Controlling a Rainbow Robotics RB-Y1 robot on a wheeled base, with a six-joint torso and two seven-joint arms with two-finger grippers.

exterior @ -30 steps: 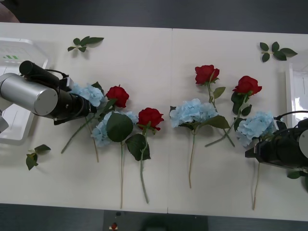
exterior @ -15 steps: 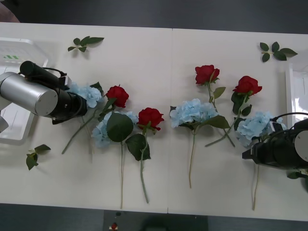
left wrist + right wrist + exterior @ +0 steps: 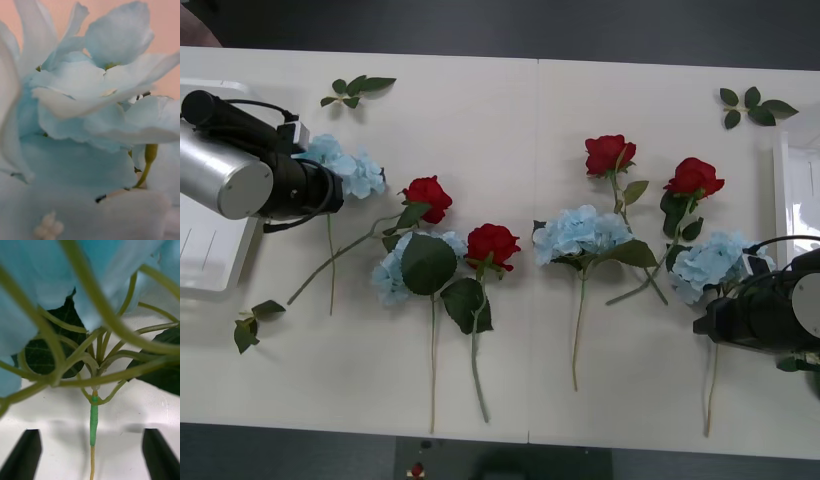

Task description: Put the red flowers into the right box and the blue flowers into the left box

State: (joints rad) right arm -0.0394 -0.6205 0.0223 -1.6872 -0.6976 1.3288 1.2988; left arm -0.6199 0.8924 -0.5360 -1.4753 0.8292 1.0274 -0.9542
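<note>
My left gripper (image 3: 326,182) is shut on a blue flower (image 3: 342,164) at the far left, near the left box (image 3: 210,262); its thin stem trails down toward me. Pale petals (image 3: 90,123) cover the left wrist view. My right gripper (image 3: 707,325) stands open at the stem of another blue flower (image 3: 710,260); in the right wrist view that green stem (image 3: 93,420) runs between the black fingers (image 3: 26,452). Two more blue flowers (image 3: 580,232) and several red flowers (image 3: 608,153) lie across the table. The right box (image 3: 792,190) shows at the right edge.
Loose leaf sprigs lie at the back left (image 3: 356,88), back right (image 3: 755,105) and front left (image 3: 252,322). Long stems of the middle flowers reach toward the table's front edge (image 3: 480,435).
My left arm has carried the blue flower back and to the left, away from the red rose and toward the left box. The right arm has barely shifted.
</note>
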